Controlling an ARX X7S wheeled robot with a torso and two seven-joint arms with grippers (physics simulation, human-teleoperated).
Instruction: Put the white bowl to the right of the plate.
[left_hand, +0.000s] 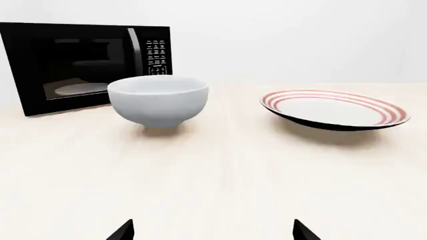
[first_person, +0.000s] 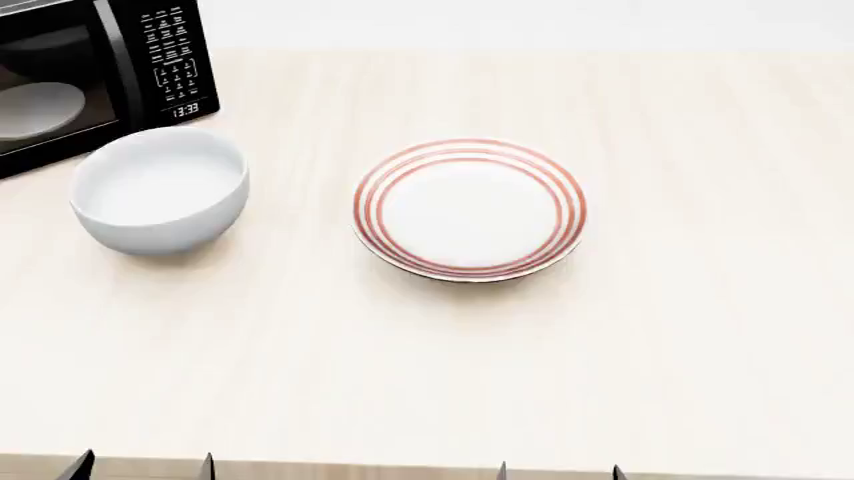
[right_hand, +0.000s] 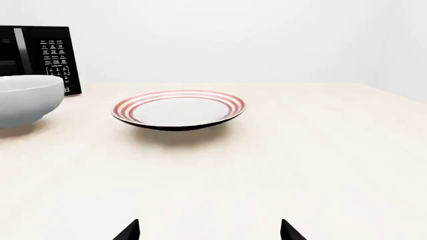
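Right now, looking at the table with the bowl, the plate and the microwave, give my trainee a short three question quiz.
1. True or false: the white bowl already sits to the right of the plate.
2. Which object is nearest the microwave? A) the plate B) the white bowl
3. Fill in: the left tool and right tool are both ____ and hold nothing.

Key: 1 false, it sits left of the plate. 2 B. 3 open.

pale wood table (first_person: 694, 330), white bowl (first_person: 159, 190) left of red-ringed plate (first_person: 469, 208), black microwave (first_person: 94, 70) seemingly resting behind
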